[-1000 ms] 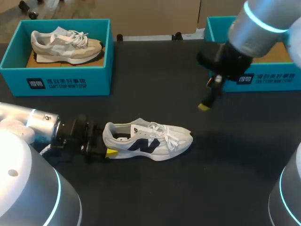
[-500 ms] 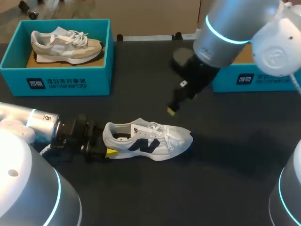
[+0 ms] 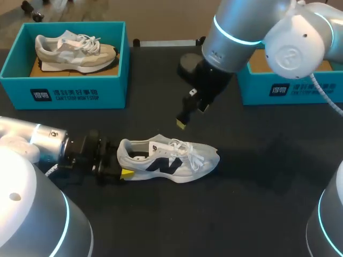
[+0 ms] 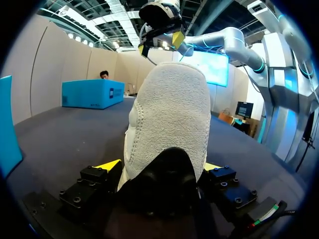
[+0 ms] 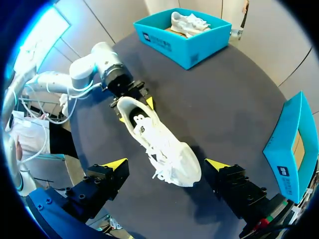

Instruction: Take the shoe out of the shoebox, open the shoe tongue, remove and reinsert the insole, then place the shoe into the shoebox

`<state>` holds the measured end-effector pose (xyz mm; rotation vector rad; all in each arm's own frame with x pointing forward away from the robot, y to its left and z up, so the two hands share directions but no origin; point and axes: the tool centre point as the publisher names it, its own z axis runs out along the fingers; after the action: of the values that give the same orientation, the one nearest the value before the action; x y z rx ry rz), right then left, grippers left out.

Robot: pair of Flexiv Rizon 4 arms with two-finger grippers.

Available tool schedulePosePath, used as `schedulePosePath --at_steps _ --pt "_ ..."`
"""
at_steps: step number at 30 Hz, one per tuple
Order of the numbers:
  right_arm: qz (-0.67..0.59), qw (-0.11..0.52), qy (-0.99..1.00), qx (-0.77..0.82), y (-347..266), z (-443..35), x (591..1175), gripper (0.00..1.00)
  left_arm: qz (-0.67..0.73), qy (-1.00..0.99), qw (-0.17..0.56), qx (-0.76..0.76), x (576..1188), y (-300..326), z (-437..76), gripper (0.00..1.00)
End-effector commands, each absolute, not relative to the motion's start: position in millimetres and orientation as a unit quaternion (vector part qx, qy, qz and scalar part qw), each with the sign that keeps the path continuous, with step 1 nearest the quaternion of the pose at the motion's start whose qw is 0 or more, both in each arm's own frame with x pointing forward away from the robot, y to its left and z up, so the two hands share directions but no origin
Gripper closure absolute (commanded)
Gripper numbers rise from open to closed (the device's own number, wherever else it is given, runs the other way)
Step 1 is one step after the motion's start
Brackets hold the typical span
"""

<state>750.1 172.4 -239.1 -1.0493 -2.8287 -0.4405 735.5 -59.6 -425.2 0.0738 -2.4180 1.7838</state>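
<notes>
The white shoe (image 3: 169,159) is laid on its sole near the middle of the dark surface (image 3: 257,182), with the toe turned to the right side. Its heel is grasped by the left jaws, which come in low from the left arm (image 3: 48,147). In the left wrist view the heel (image 4: 172,114) is seen pressed between the two yellow fingertips (image 4: 110,165), one on each side.

The right jaws are held above the surface, just behind the laces and apart from the shoe. They are released. In the right wrist view the fingertips (image 5: 114,163) are spread wide and the shoe (image 5: 157,144) is seen below them, nearer to the toe end, touched by neither.

The left shoebox (image 3: 69,91) is placed at the back left corner, and a beige shoe (image 3: 75,51) is kept in it. The right shoebox (image 3: 300,88) is placed at the back right and is partly covered by the right arm (image 3: 236,27). The white shoe is well apart from both boxes and from the edges of the surface. Dark surface is seen ahead of the toe and in front of the sole.
</notes>
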Motion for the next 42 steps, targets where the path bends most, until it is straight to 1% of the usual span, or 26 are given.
schedulePosePath --at_steps 1,3,4,5,7,9,10,13,15,17,19,22,26,34,39,42 --pt "-0.143 0.046 -0.927 -0.345 173.7 -239.5 750.1 0.00 0.591 -0.803 0.067 0.026 737.6 -59.1 -427.7 1.00" --pt "-0.143 0.046 -0.927 -0.345 173.7 -239.5 750.1 0.00 0.591 -0.803 0.067 0.026 737.6 -59.1 -427.7 1.00" --pt "-0.142 0.045 -0.906 -0.395 175.2 -242.4 752.4 0.00 0.591 -0.803 0.067 0.026 737.6 -59.1 -427.7 1.00" --pt "-0.127 0.020 -0.893 -0.431 178.1 -245.5 752.9 0.00 0.591 -0.803 0.067 0.026 737.6 -59.1 -427.7 1.00" --pt "-0.150 -0.016 -0.849 -0.507 183.0 -247.1 751.6 0.00 0.591 -0.803 0.067 0.026 737.6 -59.1 -427.7 1.00" --pt "-0.151 -0.047 -0.827 -0.540 187.6 -246.3 749.3 0.00 0.591 -0.803 0.067 0.026 737.6 -59.1 -427.7 1.00" --pt "-0.160 -0.043 -0.821 -0.547 189.9 -246.1 748.4 0.00 0.591 -0.803 0.067 0.026 737.6 -59.1 -427.7 1.00" --pt "-0.163 -0.064 -0.792 -0.585 194.2 -245.3 746.8 0.00 0.591 -0.803 0.067 0.026 737.6 -59.1 -427.7 1.00" --pt "-0.147 -0.077 -0.776 -0.609 197.8 -246.6 745.4 0.00 0.591 -0.803 0.067 0.026 737.6 -59.1 -427.7 1.00" --pt "-0.134 -0.076 -0.750 -0.643 201.1 -248.0 743.1 0.00 0.591 -0.803 0.067 0.026 737.6 -59.1 -427.7 1.00" --pt "-0.118 -0.099 -0.733 -0.663 205.6 -249.6 740.5 0.00 0.591 -0.803 0.067 0.026 737.6 -59.1 -427.7 1.00" --pt "-0.097 -0.099 -0.707 -0.693 212.6 -255.1 738.6 0.00 0.591 -0.803 0.067 0.026 737.6 -59.1 -427.7 1.00" --pt "-0.081 -0.084 -0.692 -0.713 225.6 -267.4 739.3 0.00 0.591 -0.803 0.067 0.026 737.6 -59.1 -427.7 1.00" --pt "-0.048 -0.092 -0.672 -0.733 249.9 -290.4 741.5 0.00 0.591 -0.803 0.067 0.026 737.6 -59.1 -427.7 1.00" --pt "-0.037 -0.086 -0.659 -0.746 258.2 -307.2 742.0 0.00 0.591 -0.803 0.067 0.026 737.6 -59.1 -427.7 1.00" --pt "-0.023 -0.101 -0.656 -0.747 262.4 -316.4 743.6 0.00 0.591 -0.803 0.067 0.026 737.6 -59.1 -427.7 1.00"
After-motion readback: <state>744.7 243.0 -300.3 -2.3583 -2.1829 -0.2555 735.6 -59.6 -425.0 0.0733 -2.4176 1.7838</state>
